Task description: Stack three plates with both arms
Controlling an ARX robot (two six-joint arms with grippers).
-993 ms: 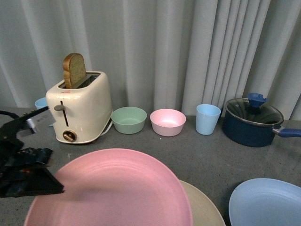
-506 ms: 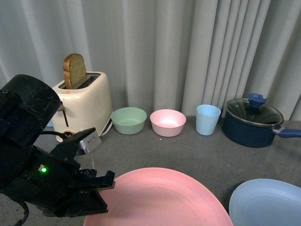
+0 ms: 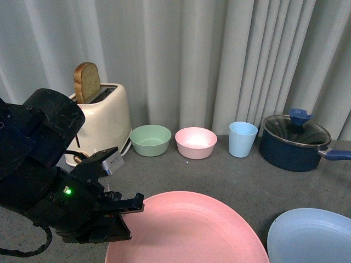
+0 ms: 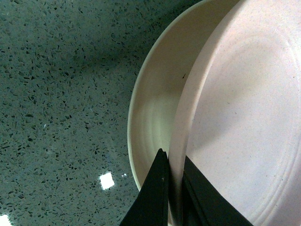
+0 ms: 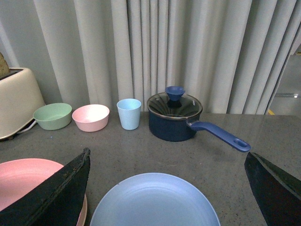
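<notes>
Left wrist view: fingers pinch pink plate rim.

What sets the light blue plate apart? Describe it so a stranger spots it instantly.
Start at the dark blue lidded pot at the back right. In front of it, nearer the robot, lies the light blue plate. It is wide and shallow, unlike the upright blue cup, and blue, unlike the pink plate beside it.
</notes>
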